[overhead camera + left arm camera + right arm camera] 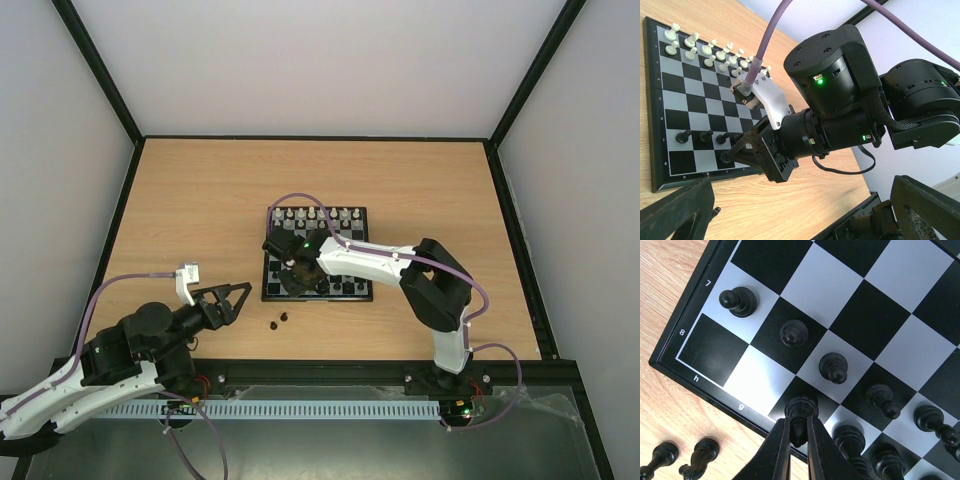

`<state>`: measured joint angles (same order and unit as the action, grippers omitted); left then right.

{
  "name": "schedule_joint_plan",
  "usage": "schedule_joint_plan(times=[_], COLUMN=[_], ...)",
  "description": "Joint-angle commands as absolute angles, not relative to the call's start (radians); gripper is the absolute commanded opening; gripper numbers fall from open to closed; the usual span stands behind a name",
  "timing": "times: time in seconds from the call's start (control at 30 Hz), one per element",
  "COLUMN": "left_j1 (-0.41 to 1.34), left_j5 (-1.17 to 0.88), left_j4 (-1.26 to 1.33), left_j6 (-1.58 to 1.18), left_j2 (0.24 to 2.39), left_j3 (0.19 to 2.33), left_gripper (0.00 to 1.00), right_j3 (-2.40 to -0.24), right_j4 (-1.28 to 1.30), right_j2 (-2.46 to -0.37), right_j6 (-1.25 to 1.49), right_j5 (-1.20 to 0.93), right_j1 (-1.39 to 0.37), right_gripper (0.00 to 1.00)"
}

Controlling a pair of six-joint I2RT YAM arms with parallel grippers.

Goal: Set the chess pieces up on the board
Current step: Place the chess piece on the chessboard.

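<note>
Right jaws tight on dark piece, top hidden

Bright, even overhead light leaves only faint shadows beside the chess pieces on the board, while my left fingers loom dark and blurred.

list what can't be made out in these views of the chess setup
- Top view: right arm covers much of the board's left half; the two loose chess pieces are too small to identify.
- Right wrist: right tool hides the head of the gripped piece; lower-right pieces are cut off by the edge.
- Left wrist: right arm blocks much of the board.
</note>
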<state>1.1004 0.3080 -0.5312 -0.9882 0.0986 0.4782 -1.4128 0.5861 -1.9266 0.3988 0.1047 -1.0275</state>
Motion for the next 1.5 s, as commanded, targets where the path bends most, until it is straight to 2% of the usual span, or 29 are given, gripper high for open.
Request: schedule_joint_plan(times=[0.0,0.2,0.4,1.0,1.47], left_j1=[1.1,1.1,1.101,1.1,1.101], left_j5=[0.321,0.321,0.322,0.327,0.333], left_j4=[-0.532,-0.532,-0.531,-0.531,-0.532], left_j6=[-0.974,-0.974,-0.974,-0.974,-0.975], left_j2=[0.094,0.094,0.094,0.096,0.101], left_j3=[0.502,0.503,0.502,0.502,0.502], left_gripper=[1.0,0.99,0.99,1.0,0.99], right_j3=[-1.428,-1.432,-1.431,-1.434,-1.418], right_j4=[0.616,0.626,0.635,0.661,0.6], right_j2=[-1.954,-1.959,-1.953,-1.923,-1.822], right_j6=[0.382,0.386,0.392,0.397,0.363], right_j5=[0.081,0.103,0.117,0.148,0.059], right_j1=[-1.022,-1.023,-1.024,-1.023,-1.045], right_gripper=[0.08,0.09,0.22,0.22,0.26])
